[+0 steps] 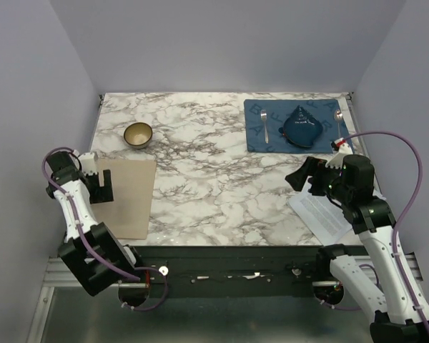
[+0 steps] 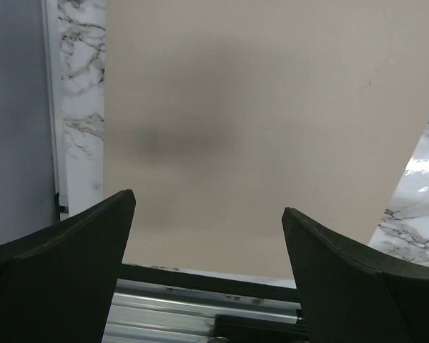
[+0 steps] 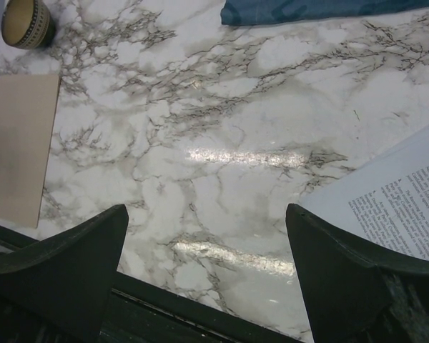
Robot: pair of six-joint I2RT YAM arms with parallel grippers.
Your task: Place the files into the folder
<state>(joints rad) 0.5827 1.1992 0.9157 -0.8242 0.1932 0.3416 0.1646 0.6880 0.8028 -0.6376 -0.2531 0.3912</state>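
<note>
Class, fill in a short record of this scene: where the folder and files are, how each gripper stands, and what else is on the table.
folder: appears closed, flat at the near left edge of the table
files: flat at the near right edge, outside the folder
left gripper: above the folder, jaws open, empty
right gripper: above bare tabletop beside the files, jaws open, empty
other items: bowl; blue placemat with fork, spoon, folded blue cloth

one folder [image 1: 127,196]; one bowl [image 1: 138,134]; one placemat [image 1: 254,141]; one fork [image 1: 264,123]; one spoon [image 1: 338,117]; one napkin [image 1: 302,127]; files [image 1: 318,213] stacked, count unclear.
</note>
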